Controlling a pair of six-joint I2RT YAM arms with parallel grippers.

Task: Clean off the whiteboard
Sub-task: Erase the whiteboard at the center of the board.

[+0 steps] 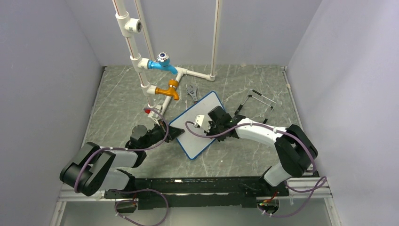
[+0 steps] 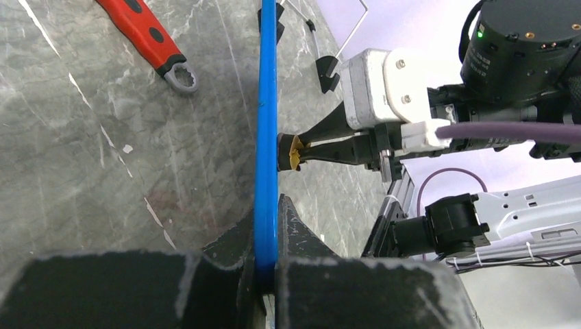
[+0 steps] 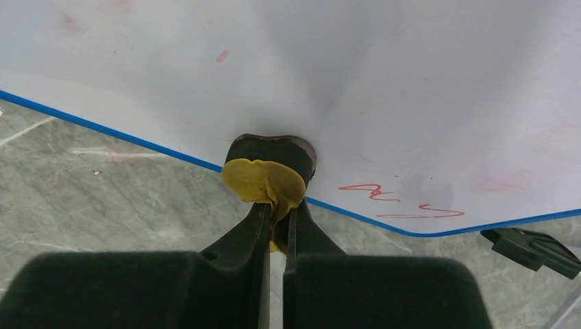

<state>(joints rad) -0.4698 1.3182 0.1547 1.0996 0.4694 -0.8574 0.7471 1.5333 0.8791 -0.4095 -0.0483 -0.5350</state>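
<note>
The board [image 1: 210, 103] sits near the middle of the table [image 1: 244, 84], turned at an angle to the table's edges and tipped up off the surface, so the left wrist view sees it edge-on as a thin blue line. The left hand [image 1: 170, 133] is closed on the frame at the board's near-left edge; in its own camera the two dark fingers [image 2: 294, 226] pinch the blue rim from either side.

The right hand [image 1: 205, 123] reaches in from the right, over the board's face. Its fingers are clamped on a small pad [image 3: 264, 179], yellow at the back and black at the front, and the black face is pressed flat against the white surface near the blue rim. From the left wrist the same pad [image 2: 288, 152] shows touching the board from the right side.

Most of the face looks white. A few red strokes [image 3: 401, 202] are there close to the lower rim, to the right of the pad, and faint pink smudges [image 3: 221, 56] show higher up. A black foot [image 3: 531, 248] pokes out beyond the rim at the right.

Behind the board stand white pipes with a blue valve [image 1: 162, 63] and an orange tap [image 1: 168, 90]. A grey spanner [image 1: 192, 93] lies just beyond the board's far corner, and a bent wire frame [image 1: 259, 101] lies to its right
</note>
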